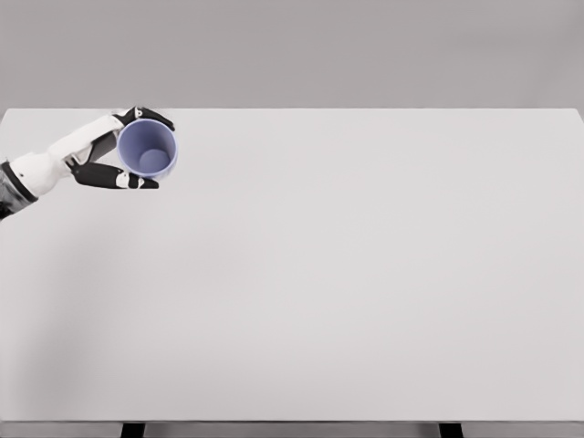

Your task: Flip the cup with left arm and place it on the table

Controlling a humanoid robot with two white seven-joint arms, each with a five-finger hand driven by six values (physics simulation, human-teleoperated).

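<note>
A lavender-blue cup is at the far left of the white table, its open mouth turned up toward the camera so the inside bottom shows. My left hand wraps around it, black fingers curling over the far side and the thumb and other fingers under the near side. The white left forearm comes in from the left edge. Whether the cup touches the table cannot be told. My right arm is out of view.
The table's far edge runs just behind the hand, and its left edge is near the forearm. Dark table legs show under the front edge.
</note>
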